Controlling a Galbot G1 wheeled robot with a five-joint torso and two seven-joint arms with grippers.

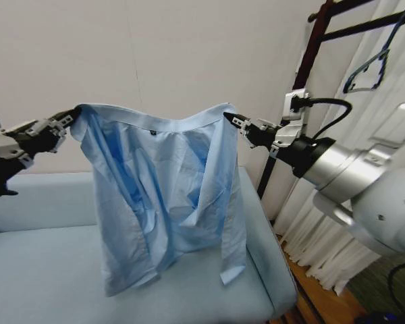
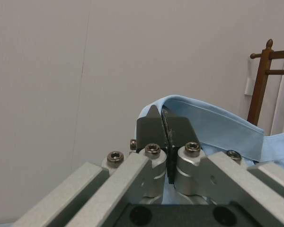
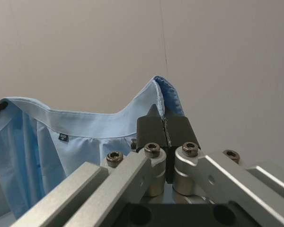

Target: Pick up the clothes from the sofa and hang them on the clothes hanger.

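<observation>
Both arms reach inward at mid-height of the frame. The left pincer (image 1: 73,118) and right pincer (image 1: 231,119) are each clamped on a collar end of the shirt (image 1: 165,196), which hangs spread above the sofa (image 1: 47,270).

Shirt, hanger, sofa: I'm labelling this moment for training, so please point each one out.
shirt (image 1: 169,196), head view, on the middle of its hanging front cloth.
hanger (image 1: 362,88), head view, on its lower bar.
sofa (image 1: 47,270), head view, on the bare seat cushion.
</observation>
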